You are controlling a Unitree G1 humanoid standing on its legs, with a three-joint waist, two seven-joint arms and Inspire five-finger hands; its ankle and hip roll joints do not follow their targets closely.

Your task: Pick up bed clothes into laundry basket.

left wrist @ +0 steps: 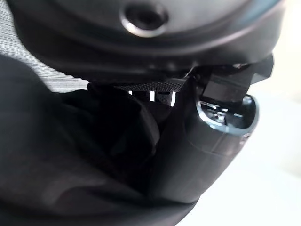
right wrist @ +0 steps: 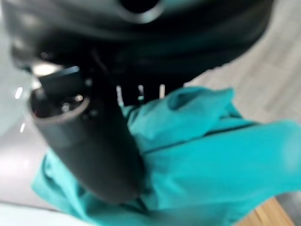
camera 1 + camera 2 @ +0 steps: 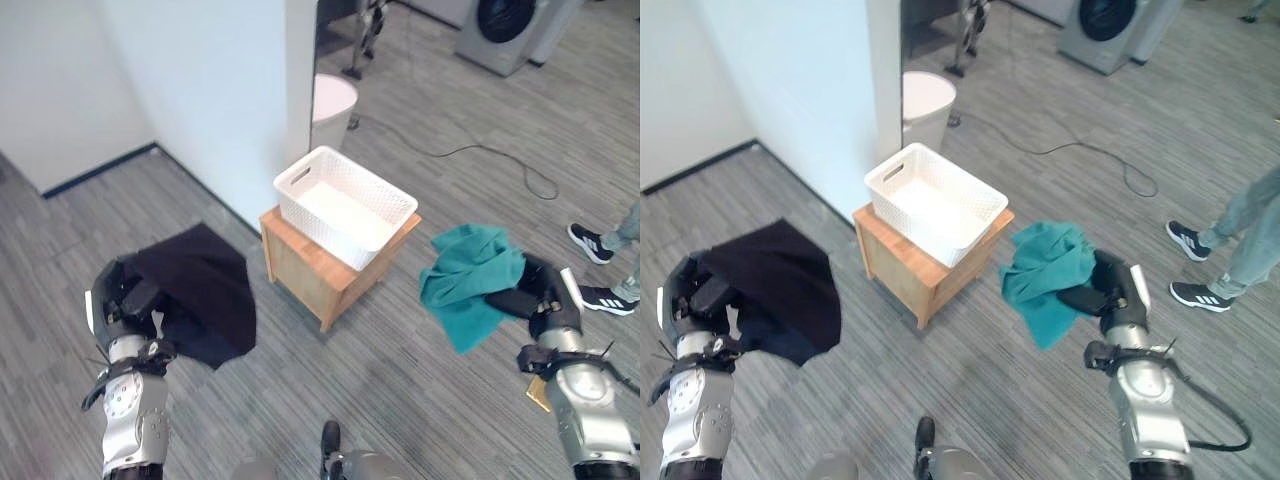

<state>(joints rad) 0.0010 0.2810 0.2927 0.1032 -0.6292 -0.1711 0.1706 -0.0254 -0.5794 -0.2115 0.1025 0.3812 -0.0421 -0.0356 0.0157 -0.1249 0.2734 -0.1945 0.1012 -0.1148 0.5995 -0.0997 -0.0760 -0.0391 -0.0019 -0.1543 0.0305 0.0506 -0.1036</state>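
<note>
- Clearly, the left hand (image 3: 128,300) pinched the soft black cloth (image 3: 205,290).
- The right hand (image 3: 1108,290) clutched the limp teal cloth (image 3: 1045,272), hanging beside the basket (image 3: 343,205).

No text, label, number or sign can be read on anything in these views.
</note>
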